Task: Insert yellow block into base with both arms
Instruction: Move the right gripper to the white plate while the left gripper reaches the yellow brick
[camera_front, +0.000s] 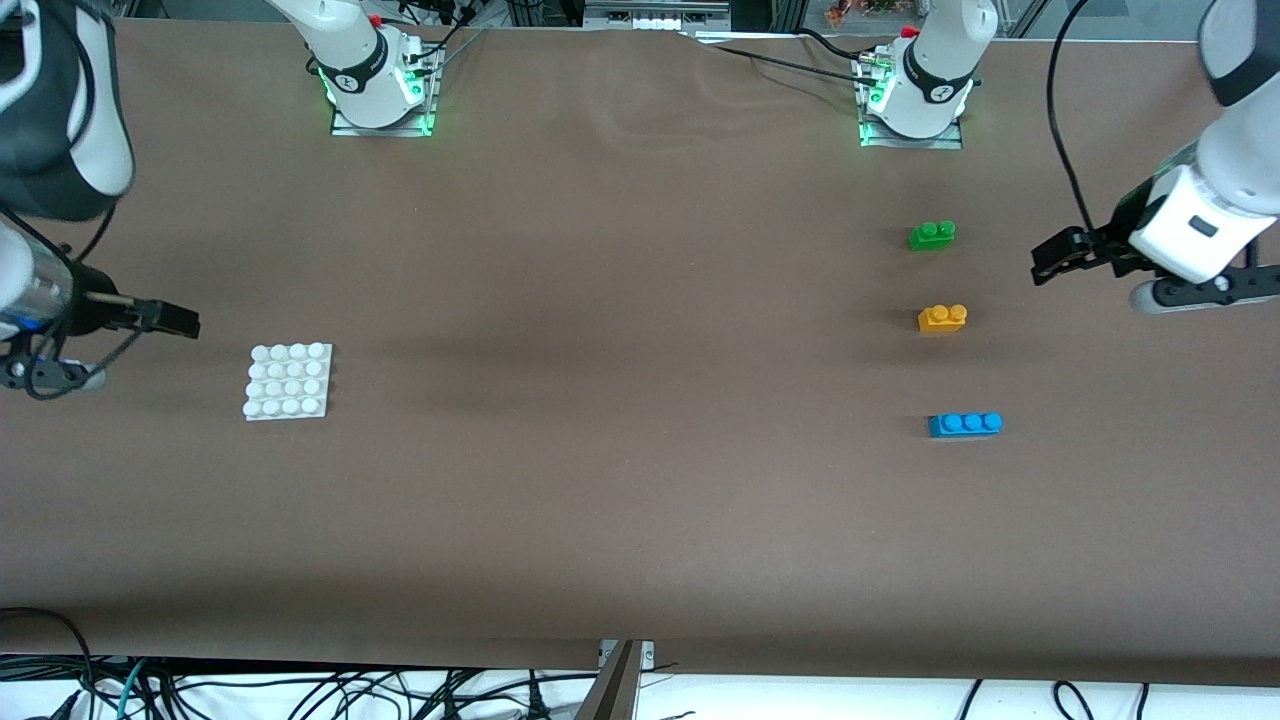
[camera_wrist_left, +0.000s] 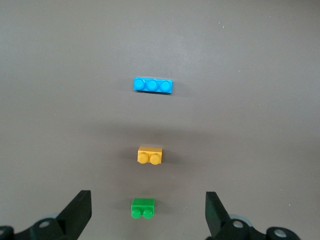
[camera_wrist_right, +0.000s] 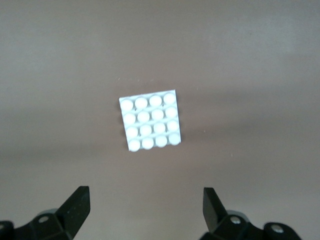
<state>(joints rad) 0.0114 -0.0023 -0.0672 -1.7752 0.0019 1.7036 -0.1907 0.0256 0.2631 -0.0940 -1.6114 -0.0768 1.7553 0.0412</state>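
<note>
The yellow block (camera_front: 942, 318) lies on the brown table toward the left arm's end, and also shows in the left wrist view (camera_wrist_left: 149, 155). The white studded base (camera_front: 288, 380) lies toward the right arm's end, and also shows in the right wrist view (camera_wrist_right: 149, 121). My left gripper (camera_front: 1045, 260) is open and empty over the table's end, apart from the bricks; in its wrist view (camera_wrist_left: 147, 195) the jaws stand wide. My right gripper (camera_front: 188, 321) is open and empty over the table beside the base, apart from it; it also shows in its wrist view (camera_wrist_right: 145, 190).
A green two-stud brick (camera_front: 932, 235) lies farther from the front camera than the yellow block, and a blue three-stud brick (camera_front: 965, 424) lies nearer. The arm bases (camera_front: 375, 85) stand along the table's edge.
</note>
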